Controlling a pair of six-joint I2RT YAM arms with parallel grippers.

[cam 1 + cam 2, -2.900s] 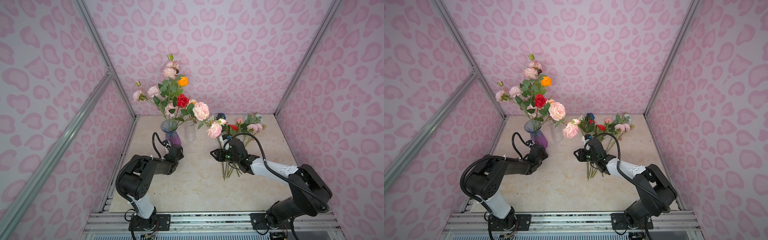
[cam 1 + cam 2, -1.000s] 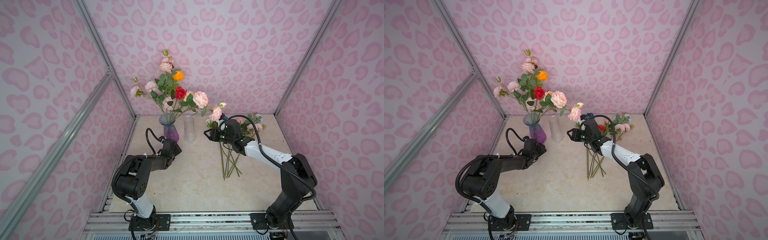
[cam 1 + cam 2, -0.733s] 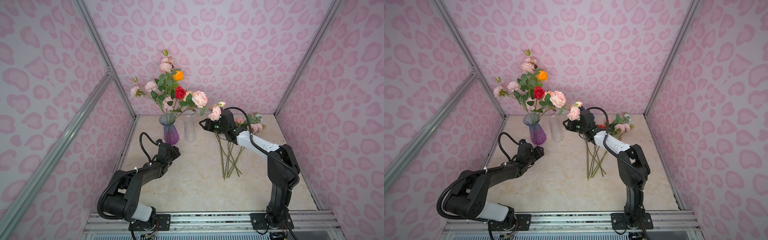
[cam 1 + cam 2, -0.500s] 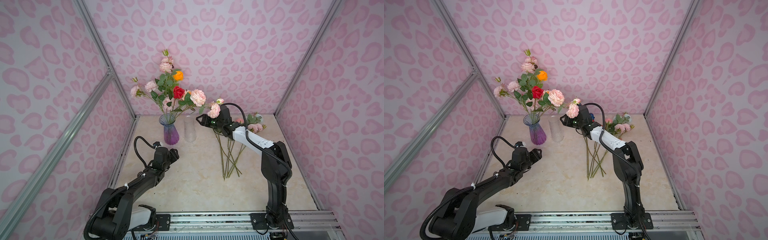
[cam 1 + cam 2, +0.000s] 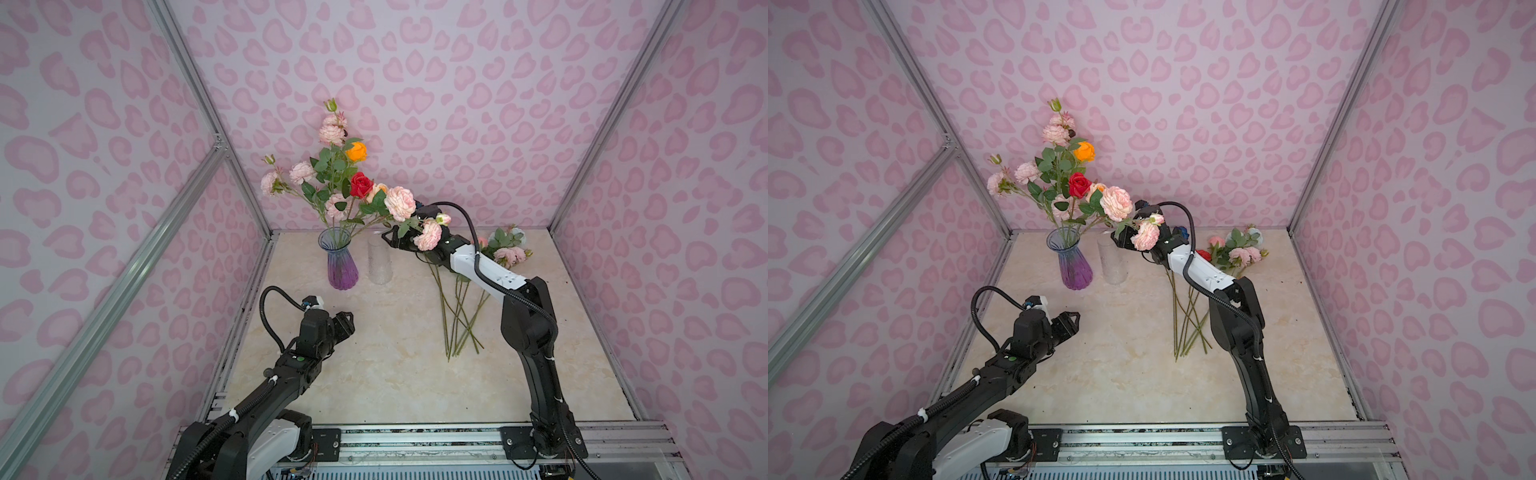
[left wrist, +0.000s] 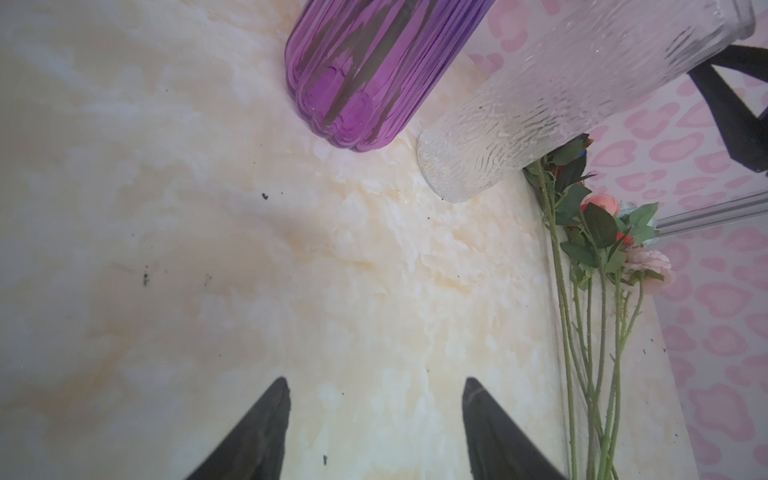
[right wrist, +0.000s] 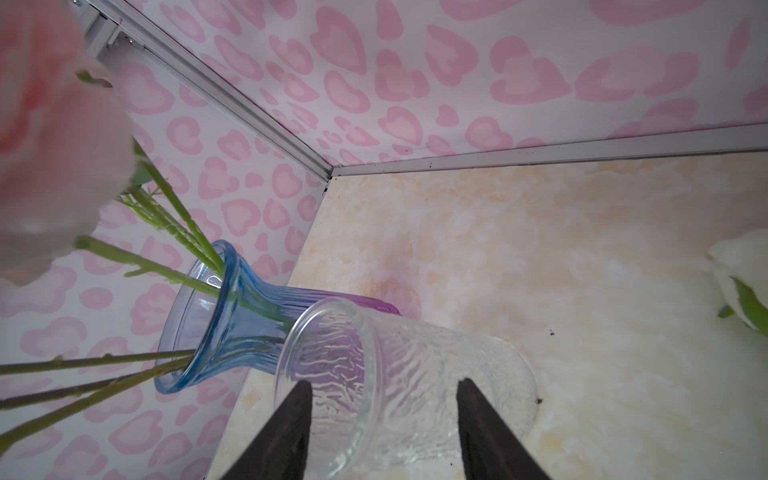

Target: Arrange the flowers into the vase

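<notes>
As the right end effector (image 5: 388, 240) hangs spread beside the clear vase (image 5: 380, 266) at centre, pink bloom (image 5: 428, 241) against it, the bloom's stem already stands in the purple vase; the left end effector (image 5: 349, 324) is spread too.

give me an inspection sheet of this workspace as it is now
surface: marble-look table, few dark specks
job's things: purple vase upright, holding a bunch; loose flowers lying right of the glass
clutter: empty glass upright beside the vase
grippers: left gripper open over bare table; right gripper jaws apart above the glass, pink bloom resting against it, no stem seen between them
cables: left cable and right cable loop at the wrists
surroundings: pink heart-print walls, metal frame
</notes>
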